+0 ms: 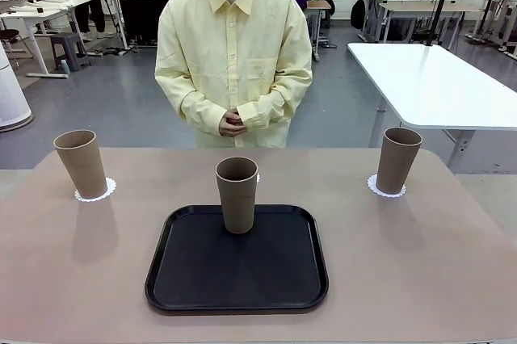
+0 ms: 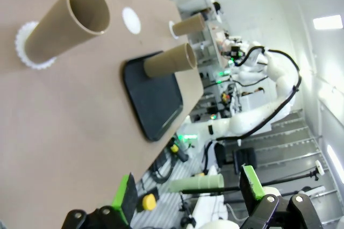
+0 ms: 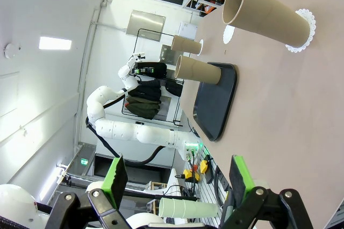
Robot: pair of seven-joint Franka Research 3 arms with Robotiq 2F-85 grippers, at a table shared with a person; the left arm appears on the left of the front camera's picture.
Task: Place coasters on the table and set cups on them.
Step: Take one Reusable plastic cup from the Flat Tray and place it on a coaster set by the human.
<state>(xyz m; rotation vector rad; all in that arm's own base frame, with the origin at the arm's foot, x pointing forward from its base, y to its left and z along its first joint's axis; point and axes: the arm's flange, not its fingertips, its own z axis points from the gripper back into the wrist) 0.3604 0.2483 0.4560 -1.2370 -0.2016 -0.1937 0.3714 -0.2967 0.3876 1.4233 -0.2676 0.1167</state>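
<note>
Spread wide apart, gripping nothing: left end effector [image 2: 188, 192] and right end effector [image 3: 176, 178]. Upright on the counter [image 1: 420, 263]: left cup [image 1: 81, 164] on left coaster [image 1: 102, 193], right cup [image 1: 398, 160] on right coaster [image 1: 375, 187]. On the black tray [image 1: 186, 279]: middle cup [image 1: 237, 195], bare coaster [image 2: 131, 20] just behind.

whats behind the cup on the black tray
An empty coaster lies on the table just beyond the tray. From the front the cup covers nearly all of it; the left wrist view shows it whole.
</note>
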